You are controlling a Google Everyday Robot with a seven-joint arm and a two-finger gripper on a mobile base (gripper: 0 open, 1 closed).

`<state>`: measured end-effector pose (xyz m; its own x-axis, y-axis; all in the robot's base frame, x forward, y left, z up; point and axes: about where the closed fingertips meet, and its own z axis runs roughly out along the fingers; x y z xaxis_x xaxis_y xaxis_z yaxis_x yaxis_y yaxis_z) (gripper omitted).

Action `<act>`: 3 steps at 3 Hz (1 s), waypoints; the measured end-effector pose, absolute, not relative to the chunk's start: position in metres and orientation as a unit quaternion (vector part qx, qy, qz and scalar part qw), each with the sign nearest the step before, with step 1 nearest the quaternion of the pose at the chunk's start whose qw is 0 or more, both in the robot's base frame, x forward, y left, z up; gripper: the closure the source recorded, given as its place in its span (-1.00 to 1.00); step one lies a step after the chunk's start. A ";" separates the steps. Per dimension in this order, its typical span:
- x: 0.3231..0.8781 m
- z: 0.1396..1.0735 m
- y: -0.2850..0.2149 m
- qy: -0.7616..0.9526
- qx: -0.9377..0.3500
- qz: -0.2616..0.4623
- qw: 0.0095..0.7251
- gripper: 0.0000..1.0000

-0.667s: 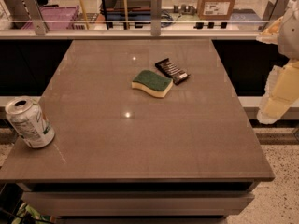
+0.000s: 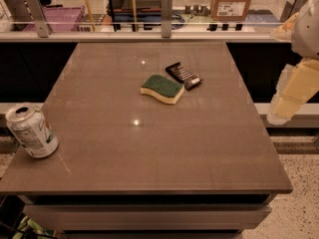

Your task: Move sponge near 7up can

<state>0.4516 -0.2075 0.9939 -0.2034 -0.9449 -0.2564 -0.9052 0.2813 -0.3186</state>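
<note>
The sponge [image 2: 162, 88], dark green on top over pale yellow foam, lies flat near the middle of the brown table [image 2: 149, 153], slightly towards the back. The 7up can [image 2: 32, 132], silver-white with green markings, stands at the table's front left edge, far from the sponge. My gripper [image 2: 278, 116] hangs at the end of the cream arm beyond the table's right edge, well to the right of the sponge and holding nothing that I can see.
A small black packet with silver stripes [image 2: 183, 75] lies just behind and to the right of the sponge, almost touching it. A glass rail with metal posts [image 2: 166, 9] runs along the table's back edge. A cardboard box [image 2: 230, 3] stands beyond it.
The arm at the right has shifted slightly to the left. The sponge, the can and the packet have not moved.
</note>
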 end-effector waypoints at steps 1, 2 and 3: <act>0.470 0.985 -0.201 0.768 -0.592 -0.024 0.245 -1.00; 0.492 0.971 -0.181 0.755 -0.578 0.023 0.308 -1.00; 0.521 0.953 -0.158 0.743 -0.557 0.082 0.363 -1.00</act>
